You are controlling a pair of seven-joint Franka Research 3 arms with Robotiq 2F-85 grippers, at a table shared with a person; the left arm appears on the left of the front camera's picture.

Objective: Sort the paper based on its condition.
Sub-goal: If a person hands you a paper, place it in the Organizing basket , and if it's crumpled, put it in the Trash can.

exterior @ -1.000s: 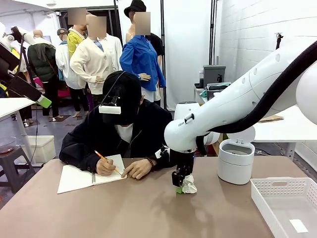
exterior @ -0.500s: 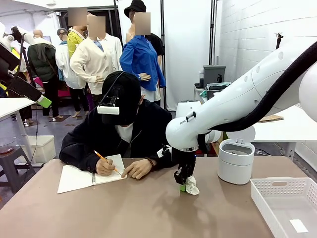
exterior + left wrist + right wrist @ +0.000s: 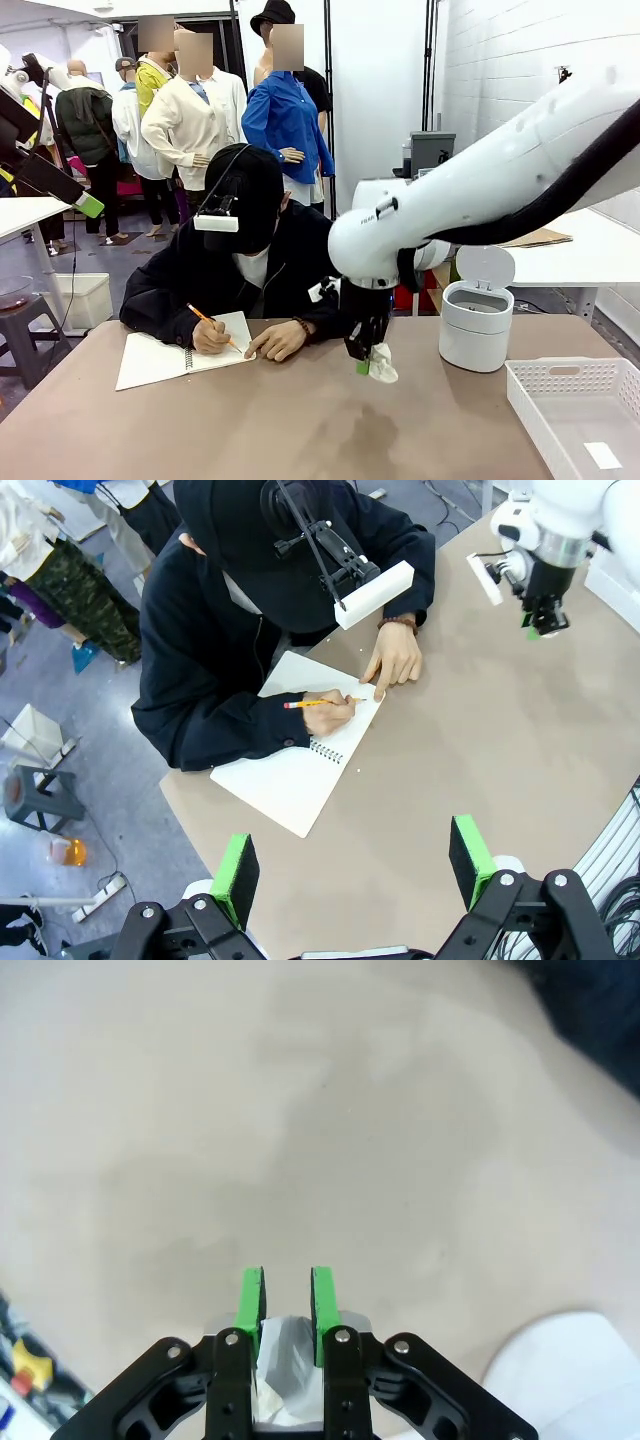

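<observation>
My right gripper [image 3: 364,362] pinched a paper ball [image 3: 380,366] above bare table [image 3: 300,430]. The bin [image 3: 476,320] stood clear beside it. My left gripper [image 3: 352,865] gaped empty.

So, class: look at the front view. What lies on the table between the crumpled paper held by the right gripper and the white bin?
Nothing: between the crumpled paper in the right gripper and the white bin, the front view shows bare brown table.
</observation>
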